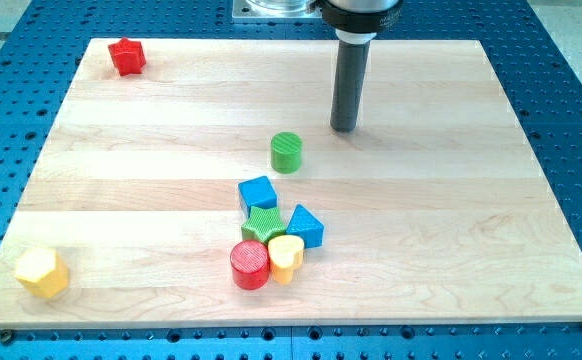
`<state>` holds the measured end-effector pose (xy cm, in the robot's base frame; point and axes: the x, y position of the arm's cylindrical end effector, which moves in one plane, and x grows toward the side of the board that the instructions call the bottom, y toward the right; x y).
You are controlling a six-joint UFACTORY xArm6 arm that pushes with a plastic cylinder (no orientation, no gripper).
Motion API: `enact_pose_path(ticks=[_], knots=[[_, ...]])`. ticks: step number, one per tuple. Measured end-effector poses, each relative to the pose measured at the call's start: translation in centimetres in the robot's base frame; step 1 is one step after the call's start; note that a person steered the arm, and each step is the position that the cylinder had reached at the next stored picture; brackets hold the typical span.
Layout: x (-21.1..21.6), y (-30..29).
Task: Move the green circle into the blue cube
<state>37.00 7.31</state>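
The green circle [286,152] is a short green cylinder standing near the middle of the wooden board [151,150]. The blue cube [257,193] lies just below it and slightly to the view's left, a small gap apart. My tip [343,128] is the lower end of the dark rod, resting on the board to the upper right of the green circle, about one block width away and not touching it.
A cluster sits below the blue cube: a green star [263,224], a blue triangle [305,226], a red cylinder [250,264] and a yellow heart [286,257]. A red star [127,56] is at the top left. A yellow hexagon [41,271] is at the bottom left.
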Motion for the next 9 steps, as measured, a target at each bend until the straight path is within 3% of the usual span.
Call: enact_pose_path(ticks=[2, 4, 5, 7, 8, 9], knots=[[0.0, -0.6], [4.0, -1.9], [4.1, -2.0], [4.1, -9.6], [8.9, -12.8], [8.4, -13.3]])
